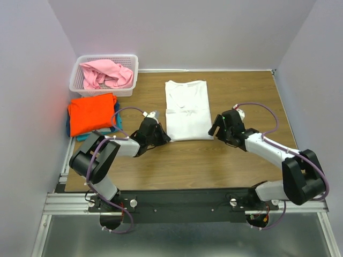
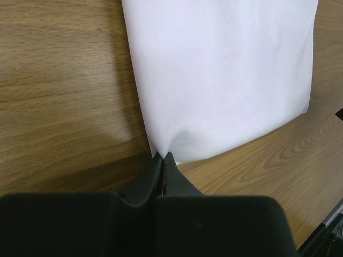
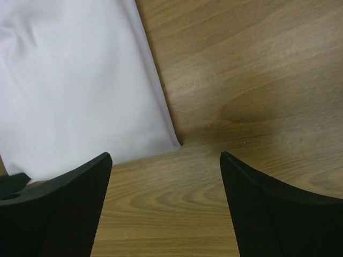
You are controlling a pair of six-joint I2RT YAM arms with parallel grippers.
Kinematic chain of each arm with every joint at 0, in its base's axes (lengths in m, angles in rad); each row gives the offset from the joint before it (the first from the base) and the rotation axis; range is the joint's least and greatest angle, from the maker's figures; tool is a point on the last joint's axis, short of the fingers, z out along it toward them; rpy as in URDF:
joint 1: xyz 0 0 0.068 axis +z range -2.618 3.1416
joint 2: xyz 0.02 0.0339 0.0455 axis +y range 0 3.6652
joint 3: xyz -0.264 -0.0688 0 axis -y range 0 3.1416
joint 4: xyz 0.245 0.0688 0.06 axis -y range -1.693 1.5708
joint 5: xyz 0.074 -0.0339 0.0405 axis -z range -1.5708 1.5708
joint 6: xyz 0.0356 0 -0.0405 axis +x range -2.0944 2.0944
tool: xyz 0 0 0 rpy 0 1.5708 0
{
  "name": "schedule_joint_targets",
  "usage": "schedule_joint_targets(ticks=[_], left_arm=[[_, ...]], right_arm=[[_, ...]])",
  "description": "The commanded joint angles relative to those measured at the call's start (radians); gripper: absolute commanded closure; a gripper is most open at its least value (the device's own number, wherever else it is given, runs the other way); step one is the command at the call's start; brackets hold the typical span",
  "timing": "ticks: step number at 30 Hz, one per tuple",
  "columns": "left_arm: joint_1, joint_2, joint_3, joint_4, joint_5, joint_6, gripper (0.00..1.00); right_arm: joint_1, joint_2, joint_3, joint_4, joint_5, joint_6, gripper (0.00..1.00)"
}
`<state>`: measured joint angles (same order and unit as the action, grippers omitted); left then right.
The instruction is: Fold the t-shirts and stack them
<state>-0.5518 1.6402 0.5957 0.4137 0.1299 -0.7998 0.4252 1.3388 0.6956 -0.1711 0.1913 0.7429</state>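
Lying crumpled in the white plastic lattice basket [image 1: 130, 80] far left is the pink t-shirt [image 1: 104, 74]; nearer, the folded bright orange t-shirt [image 1: 92, 113] tops the teal t-shirt [image 1: 82, 137]. The left claw [image 2: 163, 156] is clamped on the near-left corner of the flat white t-shirt [image 1: 186, 110] mid-desk [image 1: 214, 166]; the right claw [image 3: 166, 155] gapes beside its near-right corner.

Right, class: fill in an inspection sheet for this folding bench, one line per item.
Surface: wooden table, grain showing.
Job's things: white t-shirt flat mid-table; orange t-shirt folded atop teal t-shirt at left; pink t-shirt crumpled in the basket.
Clutter: white lattice basket, far left corner.
Grippers: left tool shut on the white t-shirt's near left corner; right tool open at its near right corner, gripping nothing.
Cables: purple cable loops off each arm.
Surroundings: pale walls on three sides; metal rail along the near edge.
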Motion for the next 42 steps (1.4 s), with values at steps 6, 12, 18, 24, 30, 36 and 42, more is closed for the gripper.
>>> schedule_joint_targets(ticks=[6,12,18,24,30,36,42], left_arm=[[0.004,-0.016,-0.020,0.000,-0.016,0.028,1.00],[0.003,-0.019,-0.023,-0.001,-0.019,0.028,1.00],[0.004,-0.017,-0.019,-0.001,-0.019,0.034,1.00],[0.004,-0.014,-0.014,-0.006,-0.023,0.039,1.00],[0.003,-0.022,-0.002,-0.033,-0.030,0.045,1.00],[-0.013,-0.132,-0.059,-0.052,-0.072,0.044,1.00],[-0.065,-0.328,-0.194,-0.092,-0.115,0.010,1.00]], right_arm=[[-0.003,0.103,0.012,-0.027,-0.078,0.019,0.33],[-0.005,0.148,0.025,-0.025,-0.092,0.024,0.48],[-0.003,0.201,0.054,-0.024,-0.076,0.010,0.54],[-0.003,0.243,0.081,-0.022,-0.088,0.006,0.70],[-0.003,0.226,0.067,-0.022,-0.150,-0.002,0.91],[-0.003,0.108,0.010,-0.036,-0.230,-0.036,0.99],[0.014,-0.027,-0.094,-0.129,-0.300,-0.048,0.99]])
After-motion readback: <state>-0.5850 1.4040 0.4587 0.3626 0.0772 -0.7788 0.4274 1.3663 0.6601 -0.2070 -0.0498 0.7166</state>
